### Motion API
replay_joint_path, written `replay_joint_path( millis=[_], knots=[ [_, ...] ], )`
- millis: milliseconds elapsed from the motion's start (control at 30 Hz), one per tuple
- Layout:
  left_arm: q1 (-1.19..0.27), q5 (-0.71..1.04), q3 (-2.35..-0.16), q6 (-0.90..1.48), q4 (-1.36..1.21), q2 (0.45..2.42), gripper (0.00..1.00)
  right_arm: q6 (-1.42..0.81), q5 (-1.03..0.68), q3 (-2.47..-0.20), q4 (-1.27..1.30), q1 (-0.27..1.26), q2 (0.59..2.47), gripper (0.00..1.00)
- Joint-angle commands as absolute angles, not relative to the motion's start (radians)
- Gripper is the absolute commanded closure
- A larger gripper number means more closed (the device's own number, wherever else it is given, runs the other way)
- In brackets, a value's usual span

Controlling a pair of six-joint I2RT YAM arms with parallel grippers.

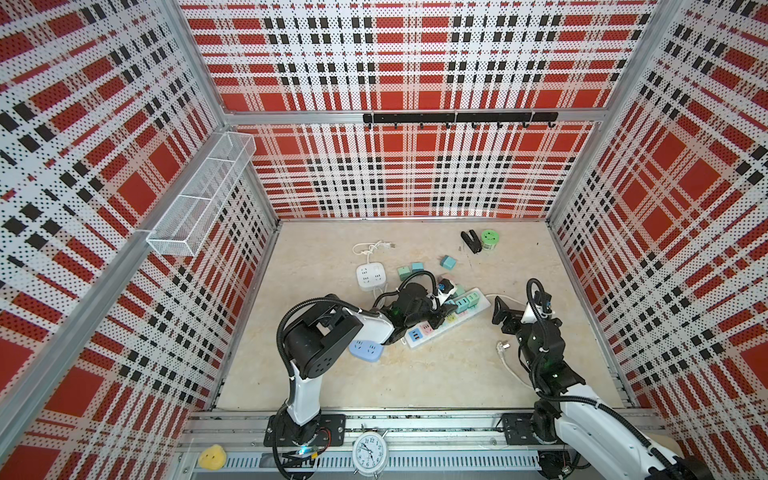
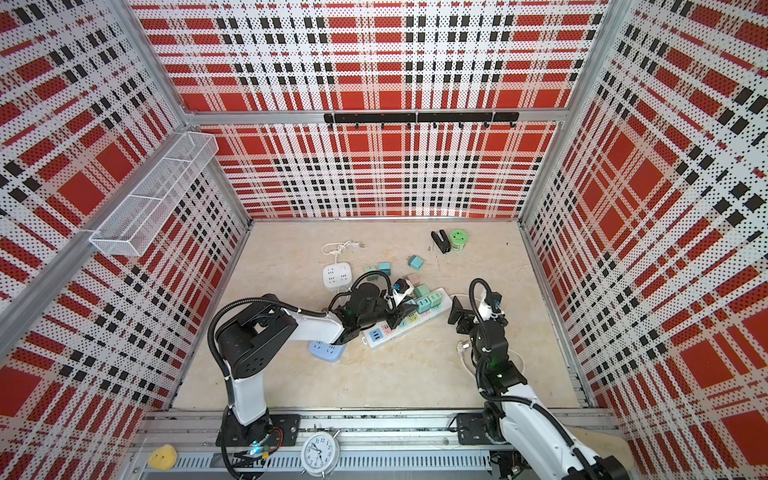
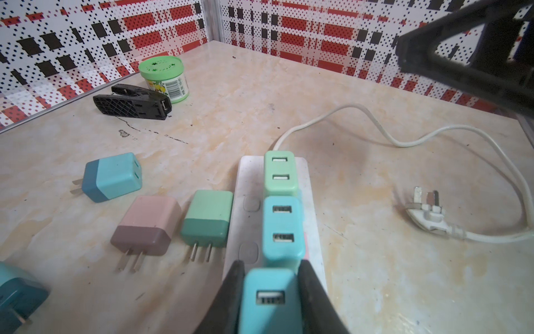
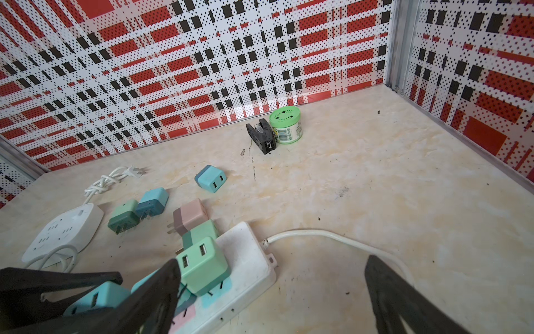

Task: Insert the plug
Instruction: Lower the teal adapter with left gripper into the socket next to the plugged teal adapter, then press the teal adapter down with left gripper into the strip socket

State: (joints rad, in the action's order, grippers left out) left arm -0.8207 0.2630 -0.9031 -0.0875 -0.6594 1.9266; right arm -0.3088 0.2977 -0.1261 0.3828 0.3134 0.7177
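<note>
The table [image 1: 415, 374] carries a scatter of sockets and chargers, and the work is near its middle. The left arm [image 1: 374, 326] reaches in from the near left over the white power strip [image 1: 430, 331], which lies aslant from near left to far right. The right arm [image 1: 540, 336] stands just right of the strip's far end, where the cord [image 3: 375, 124] leaves it. The right jaws are spread wide and hold nothing.

The left jaws are pinching the aqua plug [image 3: 270, 300] by its two sides, USB face up, over the strip. It comes next in line on the near side of a seated aqua charger [image 3: 281, 228], with a green charger [image 3: 280, 173] beyond that. Its prongs and the slots beneath are hidden, so I cannot tell how deep it sits.

The step in hand looks like the push home. It should go best with the plug held upright and square to the strip, and driven straight down rather than rocked. The aqua charger is just beside it and could be levered loose. The strip looks light and unfixed, so the idle right jaws could press its far end to stop it sliding or tipping. The left jaws should let go only once the plug's body sits level with its neighbours. The loose pink charger [image 3: 147, 225] on the strip's far side is out of the way.
</note>
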Motion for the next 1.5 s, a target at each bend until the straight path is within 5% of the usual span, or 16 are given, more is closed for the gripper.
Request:
replay_joint_path(
  millis=[0, 1467],
  knots=[
    [-0.831, 0.262, -0.936, -0.101, -0.637, 1.954, 1.00, -0.321, 0.299, -0.121, 0.406, 0.311, 0.713, 0.00],
    [-0.854, 0.230, -0.912, -0.091, -0.628, 1.936, 1.00, -0.320, 0.297, -0.121, 0.405, 0.312, 0.712, 0.00]
  ],
)
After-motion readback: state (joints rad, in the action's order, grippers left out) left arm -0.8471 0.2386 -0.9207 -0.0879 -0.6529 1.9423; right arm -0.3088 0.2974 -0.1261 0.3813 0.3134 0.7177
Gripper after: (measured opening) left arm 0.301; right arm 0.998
